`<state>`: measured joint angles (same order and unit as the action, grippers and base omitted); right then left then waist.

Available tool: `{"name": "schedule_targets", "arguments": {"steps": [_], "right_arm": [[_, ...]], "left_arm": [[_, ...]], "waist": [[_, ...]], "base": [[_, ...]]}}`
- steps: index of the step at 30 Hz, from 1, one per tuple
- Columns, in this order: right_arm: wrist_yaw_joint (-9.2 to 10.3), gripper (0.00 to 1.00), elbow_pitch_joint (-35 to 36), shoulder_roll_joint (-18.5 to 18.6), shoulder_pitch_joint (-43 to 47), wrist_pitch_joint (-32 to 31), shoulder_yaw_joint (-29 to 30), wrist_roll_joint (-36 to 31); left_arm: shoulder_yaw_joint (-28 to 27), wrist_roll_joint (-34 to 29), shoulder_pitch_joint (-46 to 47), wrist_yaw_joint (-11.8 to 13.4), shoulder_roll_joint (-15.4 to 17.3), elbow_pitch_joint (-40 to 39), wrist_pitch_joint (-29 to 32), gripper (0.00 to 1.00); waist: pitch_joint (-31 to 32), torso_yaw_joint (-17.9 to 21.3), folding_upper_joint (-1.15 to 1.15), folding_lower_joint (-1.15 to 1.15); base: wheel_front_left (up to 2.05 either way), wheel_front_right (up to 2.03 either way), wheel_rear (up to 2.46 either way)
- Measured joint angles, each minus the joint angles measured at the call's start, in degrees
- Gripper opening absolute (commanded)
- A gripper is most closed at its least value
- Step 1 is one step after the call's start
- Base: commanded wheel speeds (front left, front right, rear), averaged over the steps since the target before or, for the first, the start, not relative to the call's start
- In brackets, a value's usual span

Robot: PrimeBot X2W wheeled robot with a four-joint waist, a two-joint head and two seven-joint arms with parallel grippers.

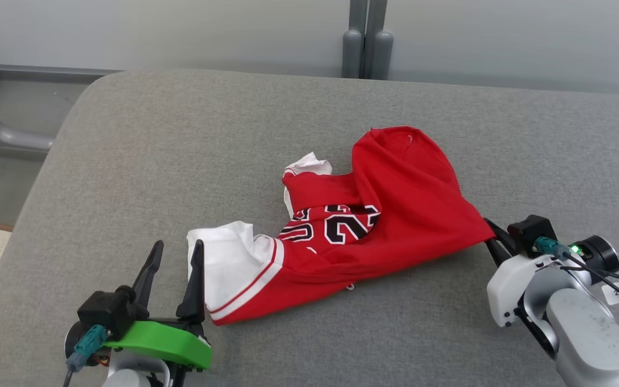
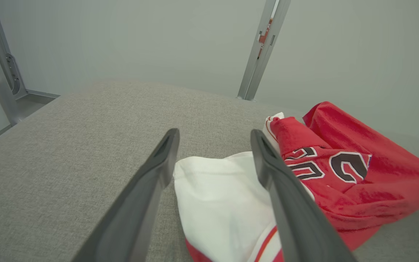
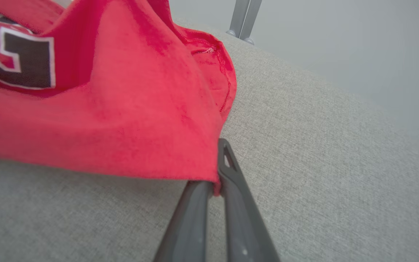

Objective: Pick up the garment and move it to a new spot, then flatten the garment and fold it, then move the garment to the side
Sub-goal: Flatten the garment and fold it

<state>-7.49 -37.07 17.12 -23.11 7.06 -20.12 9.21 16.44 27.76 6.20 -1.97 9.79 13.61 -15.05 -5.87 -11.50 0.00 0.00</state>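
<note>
Garment [image 1: 395, 215] is lying bunched up in the middle of the grey pad [image 1: 153, 161]. Right gripper [image 1: 491, 235] is pinching its red corner [image 3: 209, 171], fingers squeezed tight on the cloth. Left gripper [image 1: 178, 246] is sitting wide open, holding nothing, just beside the white end [image 1: 223, 258].

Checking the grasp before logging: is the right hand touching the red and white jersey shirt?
Touching. The right wrist view shows the right hand shut on a corner of the red and white jersey shirt.

garment [image 1: 395, 215]: mid surface [image 1: 180, 161] | left end effector [image 1: 178, 245]: its left | right end effector [image 1: 490, 232]: its right corner
</note>
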Motion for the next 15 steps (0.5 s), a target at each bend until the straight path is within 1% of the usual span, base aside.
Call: {"name": "schedule_targets", "arguments": {"steps": [6, 11, 15], "right_arm": [[0.0, 0.0, 6.9, 2.2, 3.8, -4.0, 3.3, -3.3], [0.0, 0.0, 14.7, 4.2, 10.1, -10.6, 5.7, -3.5], [0.0, 0.0, 22.5, 5.5, 16.3, -17.2, 8.3, -3.0]], "left_arm": [[-0.5, 0.0, -0.7, 0.5, 0.7, -0.6, 0.0, 1.0], [-0.5, 0.0, -0.9, 0.6, 0.8, -1.1, 0.0, 1.0], [-0.6, 0.0, -1.0, 1.0, 0.8, -1.2, 0.0, 1.0]], "waist": [[0.8, 3.4, 0.0, 0.0], [1.0, 6.6, 0.0, 0.0], [1.0, 9.1, 0.0, 0.0]], "base": [[0.0, 0.0, 0.0], [0.0, 0.0, 0.0], [0.0, 0.0, 0.0]]}}
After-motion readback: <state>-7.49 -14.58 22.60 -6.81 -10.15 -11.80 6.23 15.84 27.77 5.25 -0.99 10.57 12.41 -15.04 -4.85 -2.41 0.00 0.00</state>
